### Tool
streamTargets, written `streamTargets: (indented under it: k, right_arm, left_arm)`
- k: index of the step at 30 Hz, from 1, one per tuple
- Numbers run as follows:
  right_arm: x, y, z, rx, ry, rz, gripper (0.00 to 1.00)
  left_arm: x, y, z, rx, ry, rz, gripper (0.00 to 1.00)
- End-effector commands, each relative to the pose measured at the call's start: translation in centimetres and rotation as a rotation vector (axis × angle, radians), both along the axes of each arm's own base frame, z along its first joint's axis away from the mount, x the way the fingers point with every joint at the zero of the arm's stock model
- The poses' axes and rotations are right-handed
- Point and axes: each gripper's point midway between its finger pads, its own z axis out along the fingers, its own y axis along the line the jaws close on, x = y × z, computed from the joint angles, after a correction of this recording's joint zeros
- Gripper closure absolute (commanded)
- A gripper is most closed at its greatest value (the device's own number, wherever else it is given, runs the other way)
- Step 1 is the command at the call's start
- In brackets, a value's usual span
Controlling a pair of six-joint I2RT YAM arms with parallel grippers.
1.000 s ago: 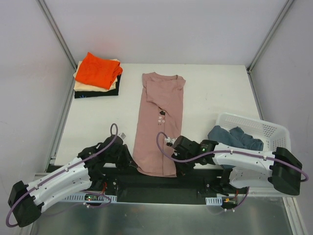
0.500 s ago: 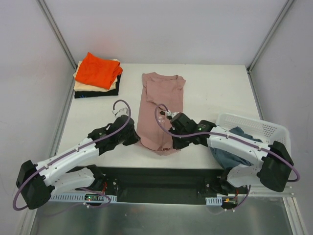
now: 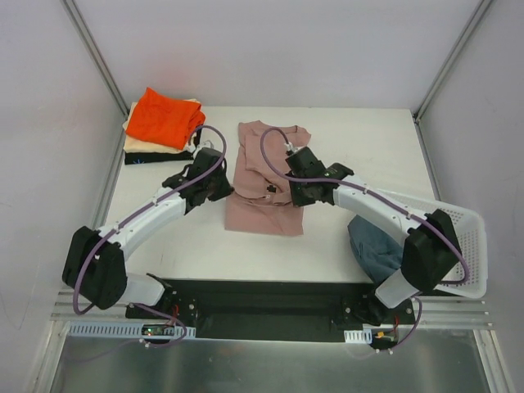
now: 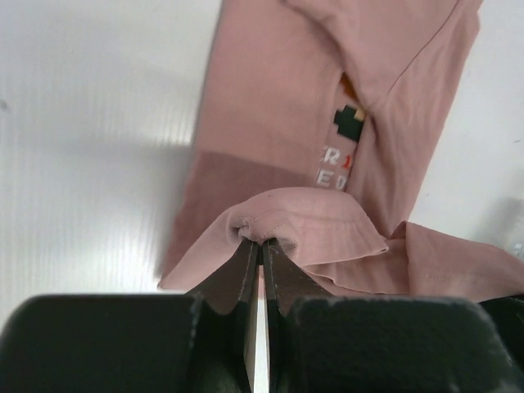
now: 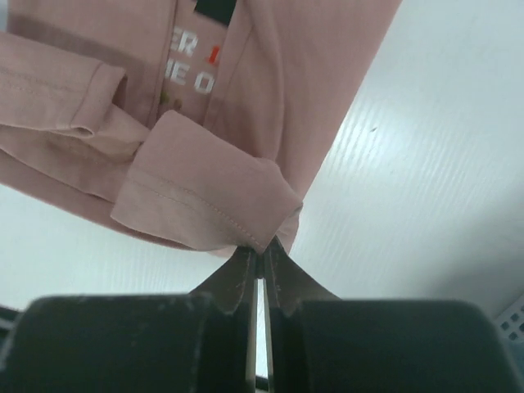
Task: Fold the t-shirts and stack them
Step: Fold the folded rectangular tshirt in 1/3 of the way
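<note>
The step in hand looks like the bottom-to-top half-fold of the dusty pink t-shirt [image 3: 264, 168], which lies mid-desk. The left claw [image 4: 260, 246] is pressed together on its left hem corner and the right claw [image 5: 260, 255] pinches the right one, both held over the body near the pixel print. Next, I judge, the hem wants laying square against the far collar edge before either claw lets go. After that comes a move to the folded stack [image 3: 162, 127], orange on top, far left. A slate blue tee [image 3: 377, 250] sits in the white basket [image 3: 458, 221] on the right. The desk [image 3: 360, 155] is smooth and white, closed in by pale walls and bare metal posts.
</note>
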Motion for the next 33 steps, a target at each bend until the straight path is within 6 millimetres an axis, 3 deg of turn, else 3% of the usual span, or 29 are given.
streamTargets:
  k: [1, 4, 5, 14, 19, 23, 26, 28, 29, 31, 32, 33]
  right_arm:
    - [3.5, -1.4, 1.6, -0.089, -0.082, -0.048, 0.99]
    - [4.9, -1.9, 1.5, -0.107, -0.087, -0.077, 0.99]
    - [5.3, -2.2, 1.4, -0.106, -0.08, -0.084, 0.99]
    - [9.5, -2.7, 0.0, -0.068, -0.045, -0.124, 0.99]
    - [11.2, -2.7, -1.4, -0.054, -0.017, -0.129, 0.96]
    - [12.3, -2.7, -2.6, -0.026, 0.015, -0.137, 0.92]
    - [13.2, -2.9, -3.2, -0.014, 0.018, -0.15, 0.85]
    - [13.6, -2.9, -3.3, -0.007, 0.018, -0.151, 0.74]
    - [13.8, -3.1, -3.4, -0.009, 0.021, -0.154, 0.62]
    - [13.6, -3.2, -3.3, -0.006, 0.027, -0.148, 0.55]
    - [13.4, -3.1, -3.1, -0.004, 0.025, -0.139, 0.42]
    - [13.2, -3.2, -2.6, 0.004, 0.018, -0.135, 0.34]
  left_arm:
    - [3.6, -1.4, 2.0, -0.04, -0.055, -0.072, 1.0]
    - [5.3, -2.5, 2.1, -0.053, -0.043, -0.11, 1.0]
    - [5.9, -2.3, 1.2, -0.04, -0.025, -0.105, 1.0]
    - [9.3, -2.6, -0.1, -0.051, 0.008, -0.118, 1.0]
    - [10.8, -2.9, -1.3, -0.091, 0.052, -0.125, 0.97]
    - [11.5, -2.6, -2.3, -0.093, 0.073, -0.114, 0.89]
    - [11.9, -2.8, -2.9, -0.099, 0.088, -0.123, 0.7]
    - [12.2, -2.9, -3.0, -0.108, 0.092, -0.128, 0.57]
    - [12.2, -2.9, -2.9, -0.119, 0.096, -0.131, 0.44]
    - [11.9, -2.8, -2.3, -0.134, 0.092, -0.131, 0.26]
    - [11.6, -2.7, -2.1, -0.135, 0.089, -0.131, 0.19]
    - [11.4, -2.6, -1.8, -0.135, 0.084, -0.13, 0.01]
